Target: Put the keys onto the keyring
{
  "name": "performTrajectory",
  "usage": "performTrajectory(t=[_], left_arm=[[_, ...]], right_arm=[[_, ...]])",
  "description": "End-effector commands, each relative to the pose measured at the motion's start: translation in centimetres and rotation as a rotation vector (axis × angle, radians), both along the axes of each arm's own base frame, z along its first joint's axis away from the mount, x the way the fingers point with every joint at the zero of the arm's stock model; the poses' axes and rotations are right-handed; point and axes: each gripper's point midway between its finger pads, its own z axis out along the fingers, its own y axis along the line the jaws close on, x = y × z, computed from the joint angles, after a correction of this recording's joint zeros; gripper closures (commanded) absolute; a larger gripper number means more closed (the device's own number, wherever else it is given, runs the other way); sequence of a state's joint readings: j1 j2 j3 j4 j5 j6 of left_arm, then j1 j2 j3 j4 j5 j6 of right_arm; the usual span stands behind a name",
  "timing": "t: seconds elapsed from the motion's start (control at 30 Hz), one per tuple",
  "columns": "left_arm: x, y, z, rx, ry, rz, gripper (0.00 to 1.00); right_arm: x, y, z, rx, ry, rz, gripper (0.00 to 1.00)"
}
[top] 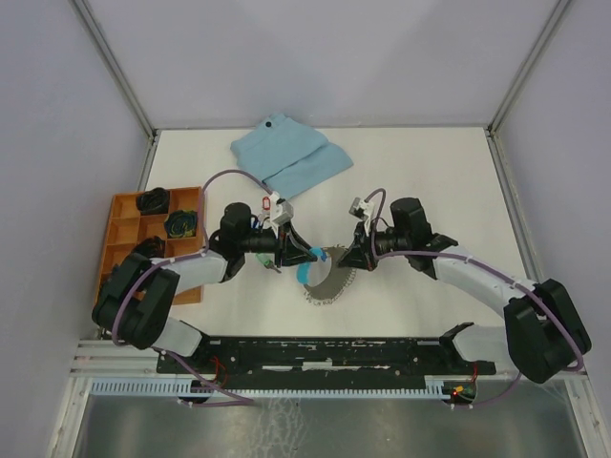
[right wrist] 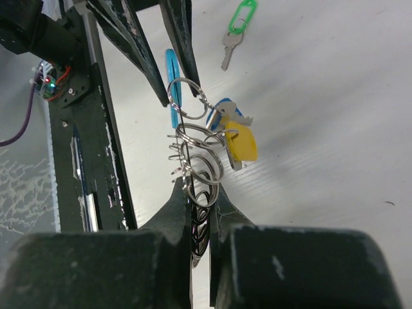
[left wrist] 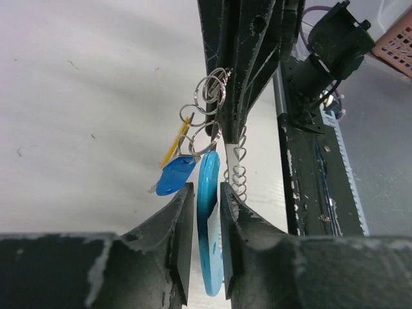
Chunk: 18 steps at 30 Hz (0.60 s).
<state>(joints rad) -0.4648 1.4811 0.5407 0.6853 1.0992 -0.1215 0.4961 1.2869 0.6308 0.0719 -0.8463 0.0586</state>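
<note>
L & R arms are meeting over the middle of the tabletop (top: 430, 172), nearer its near edge, and sharing the keyring (right wrist: 199, 148) between them, lifted off the surface.

The left hand (left wrist: 206, 190) is pinching the light-blue strap (left wrist: 211, 257) edge-on. A thin sliver of light is showing on one side, so the grip is prob. light. Holding by the strap is leaving the metal rings hanging free and clear of the fingers.

The right hand (right wrist: 198, 190) is coming in from the opposite side and clamping the stacked rings of the chain (right wrist: 193, 219) w/ its fingers nearly together. That is prob. to steady the ring end so a coil can be worked.

The blue key (left wrist: 175, 177) is dangling beside the yellow key (right wrist: 243, 145) and looks to be threaded on already, though the exact link is too small to confirm.

The green key (right wrist: 237, 29) is lying loose on the tabletop, beyond the keyring in the R wrist view. A red key (top: 267, 204) is lying just past the left wrist, toward the far edge. So approx. two of four are looking done. Both hands are occupied, so one prob. needs freeing before the next key gets fetched.
</note>
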Motion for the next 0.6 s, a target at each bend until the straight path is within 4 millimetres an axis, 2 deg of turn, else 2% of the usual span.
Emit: performTrajectory(t=[0.0, 0.2, 0.4, 0.57], left_arm=[[2.3, 0.2, 3.8, -0.056, -0.121, 0.151, 0.65], [4.1, 2.3, 4.9, -0.069, -0.057, 0.424, 0.38], [4.2, 4.0, 6.1, -0.186, 0.181, 0.629, 0.34], [2.9, 3.0, 6.3, -0.312, 0.514, 0.689, 0.33]], right_arm=[[0.7, -0.3, 3.0, -0.051, -0.096, -0.010, 0.99], [2.3, -1.5, 4.7, -0.197, -0.235, -0.104, 0.99], [3.3, -2.0, 5.5, -0.312, -0.372, -0.160, 0.99], [4.0, -1.3, 5.4, -0.381, -0.477, -0.182, 0.99]])
